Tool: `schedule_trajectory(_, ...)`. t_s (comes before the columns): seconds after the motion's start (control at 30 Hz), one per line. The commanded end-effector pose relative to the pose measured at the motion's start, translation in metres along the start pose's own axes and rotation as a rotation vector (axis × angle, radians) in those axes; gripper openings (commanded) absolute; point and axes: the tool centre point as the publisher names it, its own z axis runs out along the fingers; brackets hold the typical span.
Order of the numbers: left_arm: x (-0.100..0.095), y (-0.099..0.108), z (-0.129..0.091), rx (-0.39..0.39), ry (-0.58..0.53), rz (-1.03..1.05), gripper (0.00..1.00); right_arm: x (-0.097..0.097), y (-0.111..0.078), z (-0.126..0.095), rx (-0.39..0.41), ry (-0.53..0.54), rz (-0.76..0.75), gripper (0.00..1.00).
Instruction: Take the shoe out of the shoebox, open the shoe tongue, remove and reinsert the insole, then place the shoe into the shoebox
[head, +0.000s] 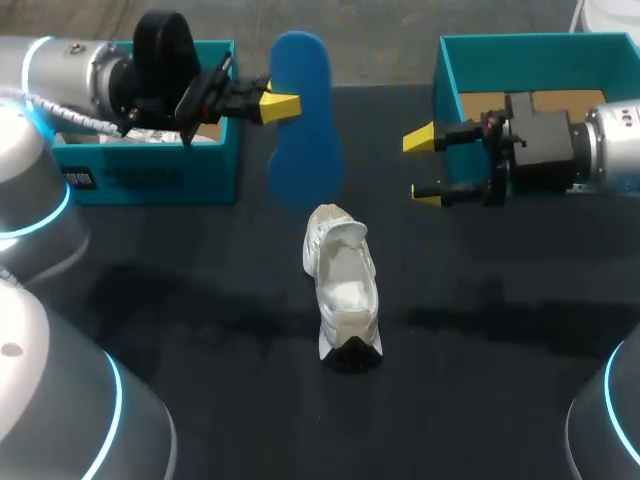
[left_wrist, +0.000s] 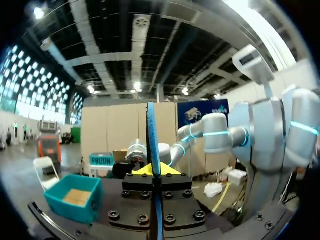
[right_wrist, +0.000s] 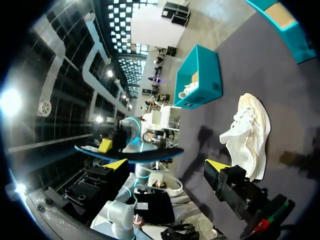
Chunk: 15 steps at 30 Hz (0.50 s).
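Now the L gripper (head: 280, 104) is clamping its fingers on the blue insole (head: 300, 110), holding it off the surface (head: 200, 300), at 12 o'clock from the white shoe (head: 343, 295). The shoe is lying mid-surface, outside the left teal box (head: 150, 170) at its 10 o'clock & the right teal box (head: 450, 70) at 2 o'clock. The R gripper (head: 422, 165) is hovering btwn shoe & right teal box, fingers apart, holding nothing.

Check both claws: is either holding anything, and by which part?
Left claw is shut on the blue insole, pinching its side edge about mid-length. Right claw is open, holding nothing.
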Motion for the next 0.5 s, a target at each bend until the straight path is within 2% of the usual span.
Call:
schedule_trajectory(0.03, -0.012, -0.003, 0.011, -0.016, 0.343, 0.950, 0.00, 0.001, -0.001, 0.000, -0.001, -0.007, 0.003, 1.00)
schedule_trajectory(0.07, -0.010, -0.003, 0.013, 0.002, 0.348, 0.978, 0.00, 0.001, -0.001, 0.000, -0.001, -0.007, 0.003, 1.00)
schedule_trajectory(0.17, -0.006, -0.011, 0.023, 0.143, 0.326, 1.132, 0.00, 0.001, -0.001, 0.000, -0.001, -0.007, 0.003, 1.00)
schedule_trajectory(0.23, -0.003, -0.014, 0.026, 0.201, 0.289, 1.169, 0.00, 0.001, -0.001, 0.000, -0.001, -0.007, 0.003, 1.00)
schedule_trajectory(0.3, 0.002, -0.013, 0.027, 0.235, 0.228, 1.154, 0.00, 0.001, -0.001, 0.000, -0.001, -0.007, 0.003, 1.00)
schedule_trajectory(0.5, 0.002, -0.013, 0.027, 0.235, 0.228, 1.154, 0.00, 0.001, -0.001, 0.000, -0.001, -0.007, 0.003, 1.00)
